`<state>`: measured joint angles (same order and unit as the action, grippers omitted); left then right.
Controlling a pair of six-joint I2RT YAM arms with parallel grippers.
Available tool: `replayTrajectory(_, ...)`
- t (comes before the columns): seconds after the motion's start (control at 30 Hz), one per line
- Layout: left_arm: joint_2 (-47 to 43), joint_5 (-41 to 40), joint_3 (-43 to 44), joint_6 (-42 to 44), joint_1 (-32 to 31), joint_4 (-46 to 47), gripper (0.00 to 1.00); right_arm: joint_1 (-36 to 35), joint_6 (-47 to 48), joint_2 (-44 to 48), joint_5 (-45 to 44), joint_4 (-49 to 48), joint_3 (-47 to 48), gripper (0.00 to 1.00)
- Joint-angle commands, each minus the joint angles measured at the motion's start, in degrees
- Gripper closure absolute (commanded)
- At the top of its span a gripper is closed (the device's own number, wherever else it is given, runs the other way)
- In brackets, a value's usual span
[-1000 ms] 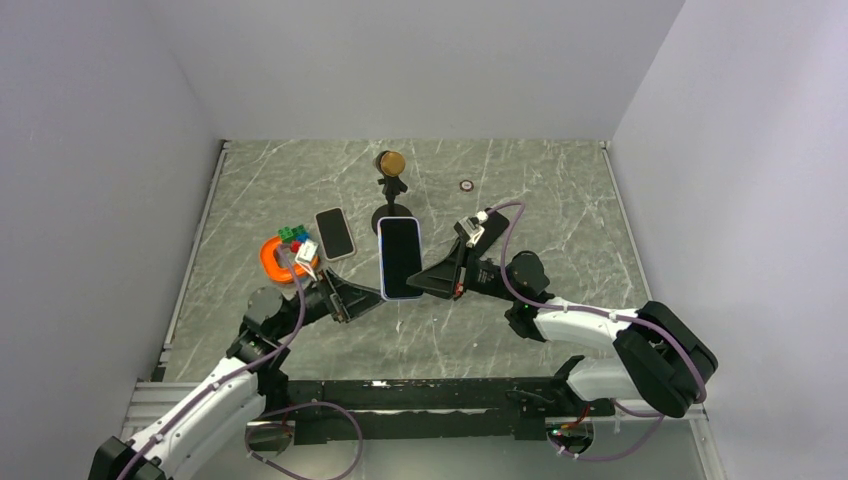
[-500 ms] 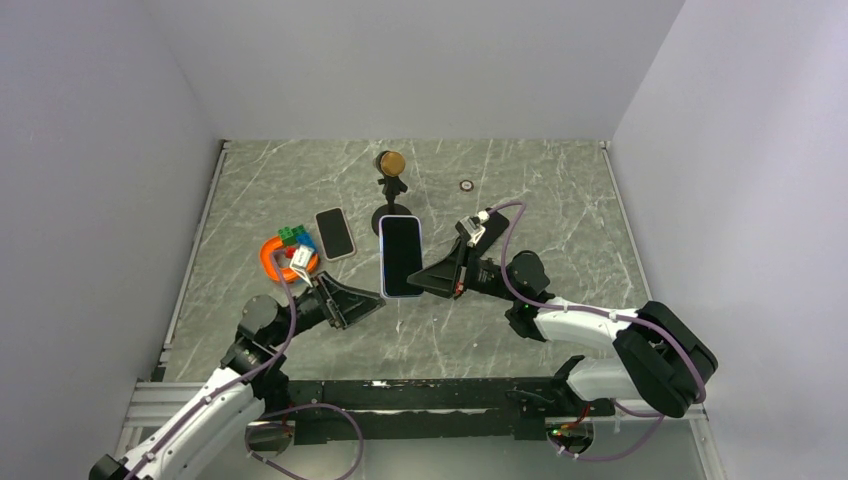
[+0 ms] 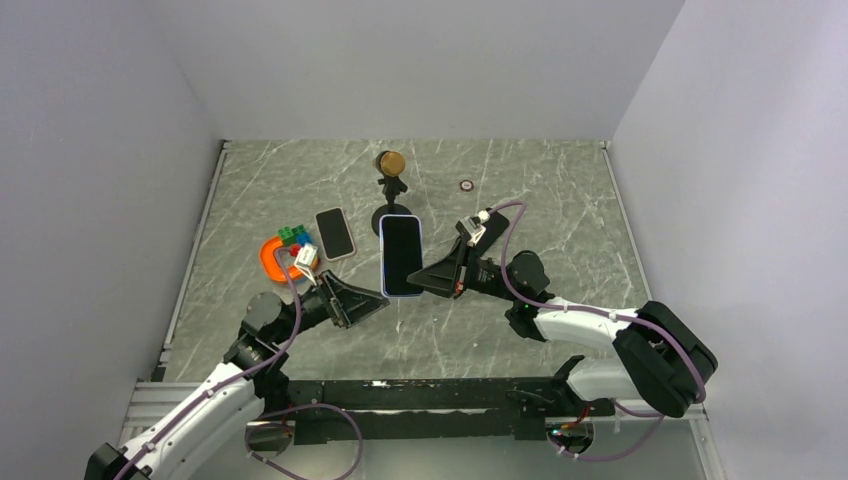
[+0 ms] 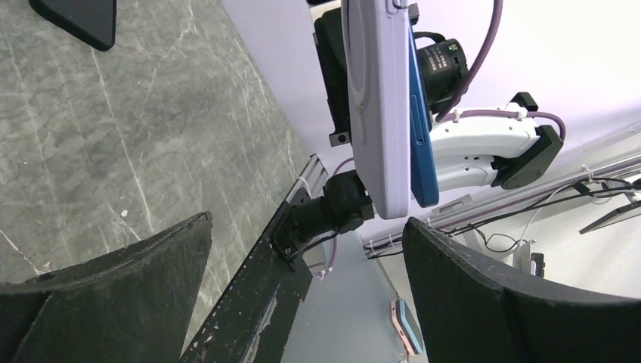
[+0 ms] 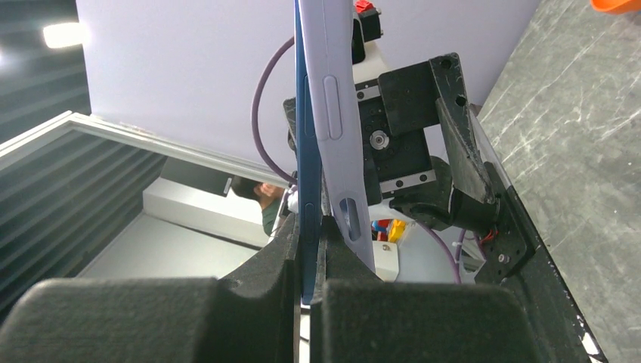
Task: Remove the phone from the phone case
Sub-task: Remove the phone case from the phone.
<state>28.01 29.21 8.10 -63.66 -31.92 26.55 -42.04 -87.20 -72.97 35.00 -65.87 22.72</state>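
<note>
A blue phone (image 5: pixel 305 151) in a smooth lilac case (image 5: pixel 336 113) is held off the grey, white-veined stone-look table (image 3: pixel 540 190). The black fingers of the right gripper (image 3: pixel 420 282) are clamped on its edge. One corner of the case flares slightly away from the phone. Just beside it, the left gripper (image 3: pixel 368 305) hangs with its rough-textured pads (image 4: pixel 136 295) spread wide, touching nothing. A second dark phone (image 3: pixel 335 233), an orange ring (image 3: pixel 270 262) and coloured toy bricks (image 3: pixel 293 236) lie on the table.
</note>
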Motion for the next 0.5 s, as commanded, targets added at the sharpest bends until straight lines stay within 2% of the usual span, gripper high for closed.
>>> replayTrajectory(0.0, 0.1, -1.0, 3.1, 1.6, -0.4, 2.3, 0.01, -0.2, 0.7, 0.4, -0.7, -6.3, 0.8, 1.00)
replayTrajectory(0.23, 2.4, -2.1, 5.6, 3.7, -0.3, -1.2, 0.01, -0.8, 0.1, 0.3, -0.8, -7.3, 0.7, 1.00)
replayTrajectory(0.3, 3.5, -2.7, 6.3, 4.1, -0.4, -2.3, 0.07, -0.8, -0.1, 0.7, -0.9, -7.3, 0.6, 1.00)
replayTrajectory(0.4, 5.7, -3.8, 7.4, 4.7, -0.4, -3.6, 0.24, -0.9, 0.0, 1.7, -0.8, -6.3, 0.6, 1.00)
replayTrajectory(0.47, 7.1, -4.2, 8.1, 5.0, -0.4, -2.9, 0.31, -0.8, 0.1, 2.4, -0.8, -5.7, 0.4, 1.00)
